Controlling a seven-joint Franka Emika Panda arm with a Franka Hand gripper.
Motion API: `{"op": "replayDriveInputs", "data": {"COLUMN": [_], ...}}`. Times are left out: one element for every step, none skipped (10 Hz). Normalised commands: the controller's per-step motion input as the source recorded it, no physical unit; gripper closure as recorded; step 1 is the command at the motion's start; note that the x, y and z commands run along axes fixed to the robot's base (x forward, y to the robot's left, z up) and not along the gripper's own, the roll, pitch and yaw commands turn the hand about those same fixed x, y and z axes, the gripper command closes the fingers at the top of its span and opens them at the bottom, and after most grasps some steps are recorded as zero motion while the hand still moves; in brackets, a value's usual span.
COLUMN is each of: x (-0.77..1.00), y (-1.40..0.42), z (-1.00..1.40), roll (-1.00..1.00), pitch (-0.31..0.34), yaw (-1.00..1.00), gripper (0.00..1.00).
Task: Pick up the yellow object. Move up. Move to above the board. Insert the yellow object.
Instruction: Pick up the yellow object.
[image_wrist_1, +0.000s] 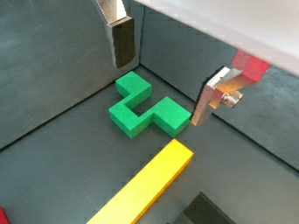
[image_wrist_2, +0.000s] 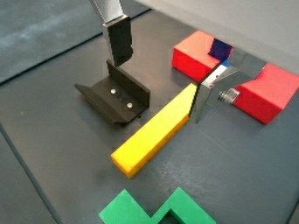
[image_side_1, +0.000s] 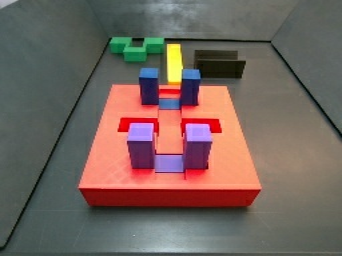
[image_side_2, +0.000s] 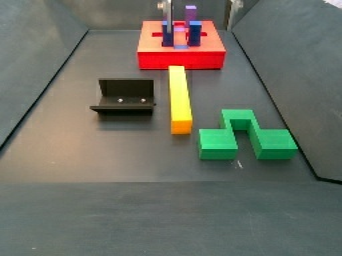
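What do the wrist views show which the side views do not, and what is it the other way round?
Only wrist views: the open tool close up, its fingers over the end of the yellow bar that lies next to the green blocks. Only side views: the whole board with its four posts. Both: the bar, the green blocks, the fixture.

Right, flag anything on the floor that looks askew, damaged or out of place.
Nothing stands out. The yellow object lies flat and straight between the fixture and the green blocks, pointing at the board. The hand hangs open above the bar's green-block end, holding nothing.
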Motion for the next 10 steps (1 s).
{"op": "replayDriveInputs", "data": {"x": [0.0, 0.25, 0.82, 0.93, 0.9, 0.62, 0.3, 0.12, 0.04, 0.0], "y": [-0.01, 0.23, -0.07, -0.35, -0.28, -0.24, -0.29, -0.25, -0.27, -0.29], "z": [-0.05, -0.27, -0.5, -0.45, -0.39, -0.52, -0.71, -0.83, -0.77, -0.82], "roll": [0.0, 0.05, 0.02, 0.03, 0.0, -0.03, 0.0, 0.0, 0.0, 0.0], "pitch": [0.01, 0.076, 0.0, -0.009, -0.073, -0.149, -0.181, -0.203, -0.229, -0.2], "yaw": [0.0, -0.03, 0.0, 0.06, 0.0, 0.01, 0.06, 0.11, 0.12, 0.13], "gripper": [0.0, 0.0, 0.0, 0.0, 0.0, 0.0, 0.0, 0.0, 0.0, 0.0]}}
